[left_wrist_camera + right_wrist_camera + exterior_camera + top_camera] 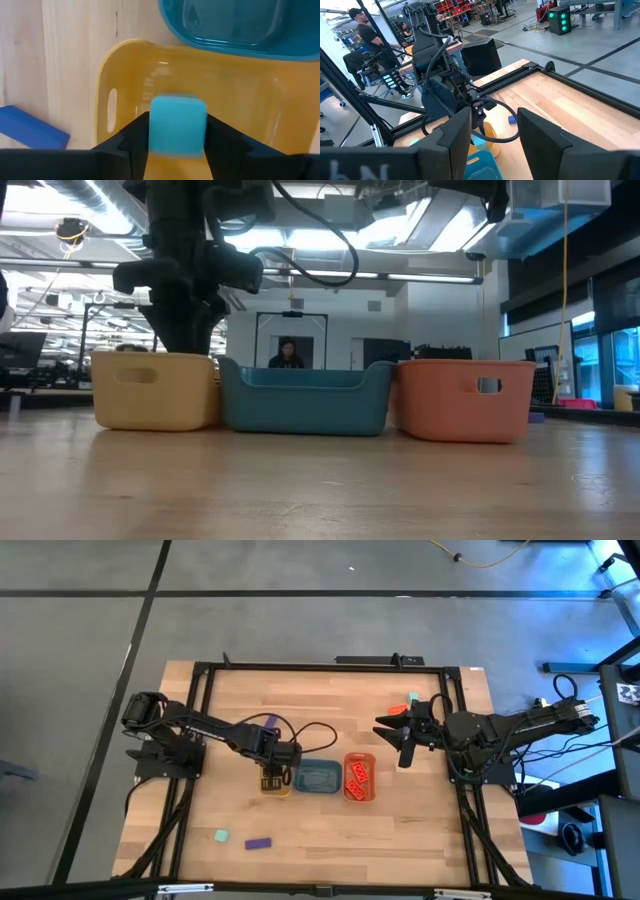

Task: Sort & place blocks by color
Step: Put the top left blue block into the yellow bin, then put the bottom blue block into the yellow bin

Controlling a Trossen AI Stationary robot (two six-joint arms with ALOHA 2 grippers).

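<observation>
Looking down at my wooden table (pixel 230 730), I see three trays in one row near its middle: the yellow tray (pixel 283 789), the blue tray (pixel 318 777) touching it, and the orange tray (pixel 359 777) on the other side of the blue one. Two orange-red bricks (pixel 359 776) lie inside the orange tray. I see nothing in the blue tray, and the bottom of the yellow tray, as far as my wrist camera shows it, is bare.

My left gripper (pixel 177 142) hangs over the yellow tray and pinches a mint-green cube (pixel 178 125) between its two fingers (pixel 137 137), which touch the cube on both sides. My right gripper (pixel 495 137) is lifted over the table on the right side, beside the orange tray, with its fingers apart and nothing between them.

Other blocks lie outside the trays. A mint-green cube (pixel 221 836) and a purple bar (pixel 259 842) are near the front edge on the left. One more orange-red brick (pixel 398 709) and a mint-green cube (pixel 413 697) are at the far right.
</observation>
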